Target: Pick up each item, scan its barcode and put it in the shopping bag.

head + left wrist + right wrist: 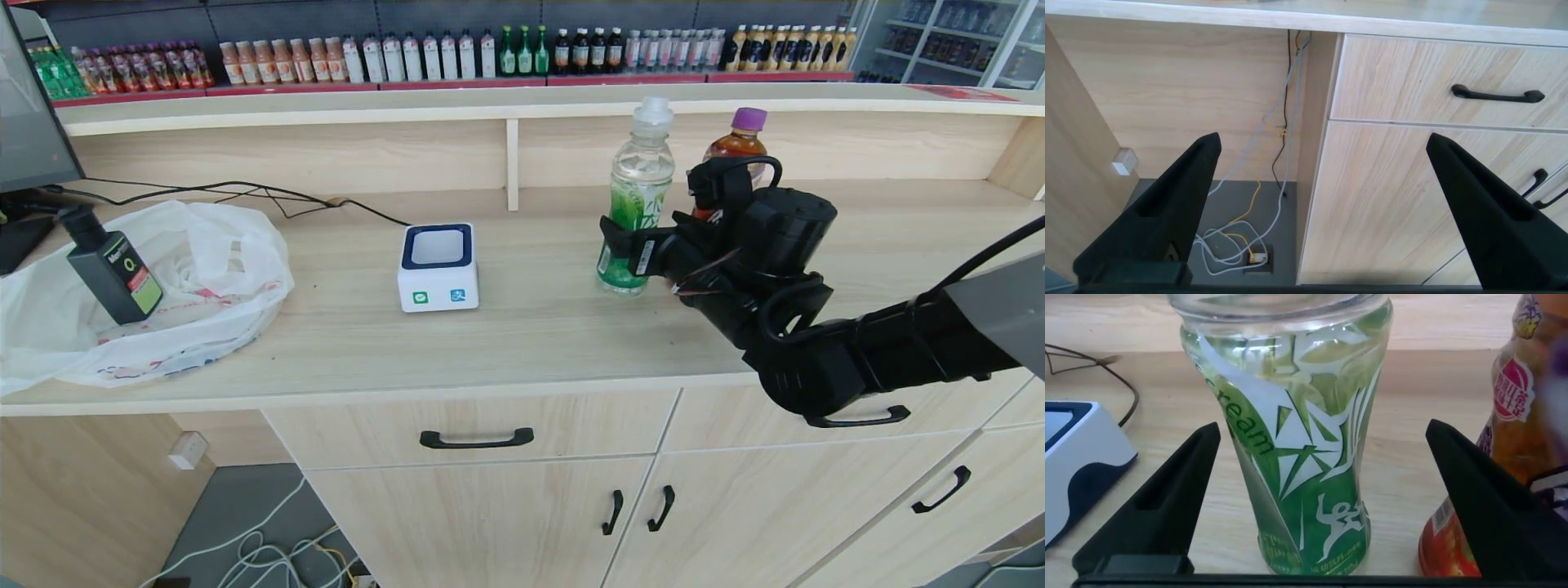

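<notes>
Two bottles stand right of the middle of the desk (531,335): a clear plastic bottle with a green label and white cap (638,204) and, just beside it toward the back edge, an amber tea bottle with a purple cap (739,143). The right hand (1323,429) is released, its fingers (1167,506) straddling the green-labelled bottle without touching it. It should close squarely on the waist, clear of the tea bottle, then lift straight up. The left hand (1323,139) hangs released in front of the desk's front edge.

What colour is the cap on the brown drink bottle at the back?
Purple. The cap shows best in the head view.
</notes>
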Controlling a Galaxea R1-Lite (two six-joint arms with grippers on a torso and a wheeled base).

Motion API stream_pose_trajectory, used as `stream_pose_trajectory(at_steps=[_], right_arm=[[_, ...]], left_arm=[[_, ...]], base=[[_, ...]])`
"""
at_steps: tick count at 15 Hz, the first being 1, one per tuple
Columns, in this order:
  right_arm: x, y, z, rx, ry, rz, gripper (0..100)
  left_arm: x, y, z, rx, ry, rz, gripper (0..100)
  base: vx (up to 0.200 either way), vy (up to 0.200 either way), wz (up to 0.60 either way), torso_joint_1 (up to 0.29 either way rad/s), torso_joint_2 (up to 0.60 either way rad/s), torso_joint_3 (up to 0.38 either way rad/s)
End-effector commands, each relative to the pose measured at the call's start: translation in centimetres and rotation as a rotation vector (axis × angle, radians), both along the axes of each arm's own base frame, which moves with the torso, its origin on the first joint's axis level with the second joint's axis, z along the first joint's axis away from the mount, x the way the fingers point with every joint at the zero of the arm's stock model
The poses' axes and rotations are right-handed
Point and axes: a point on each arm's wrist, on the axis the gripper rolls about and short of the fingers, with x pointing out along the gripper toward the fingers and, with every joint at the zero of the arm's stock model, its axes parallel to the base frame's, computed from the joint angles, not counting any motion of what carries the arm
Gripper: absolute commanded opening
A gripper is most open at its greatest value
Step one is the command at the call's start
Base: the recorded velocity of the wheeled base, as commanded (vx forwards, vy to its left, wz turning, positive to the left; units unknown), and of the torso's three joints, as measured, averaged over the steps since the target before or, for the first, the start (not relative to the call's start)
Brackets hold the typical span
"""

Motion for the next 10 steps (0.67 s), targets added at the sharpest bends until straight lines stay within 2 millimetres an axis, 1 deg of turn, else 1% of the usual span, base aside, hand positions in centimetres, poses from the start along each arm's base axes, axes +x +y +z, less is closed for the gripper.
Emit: stream_pose_trajectory(at_steps=[1,4,7,10], right_arm=[[0.1,0.1,-0.1,-0.001,0.002,0.0,100],[0.5,0.2,-0.3,0.001,0.001,-0.006,100],[1.5,0.7,0.0,0.001,-0.029,-0.01,100],[1.5,1.2,0.1,-0.005,-0.033,-0.004,100]], left_arm=[[0.0,0.0,0.0,-0.001,0.0,0.001,100],[0.0,0.0,0.0,-0.001,0.0,0.001,100],[0.0,0.0,0.0,-0.001,0.0,0.001,100],[0.0,0.0,0.0,-0.001,0.0,-0.001,100]], base=[[0.0,0.0,0.0,0.0,0.0,0.0],[0.0,0.0,0.0,0.0,0.0,0.0],[0.0,0.0,0.0,0.0,0.0,0.0],[0.0,0.0,0.0,0.0,0.0,0.0]])
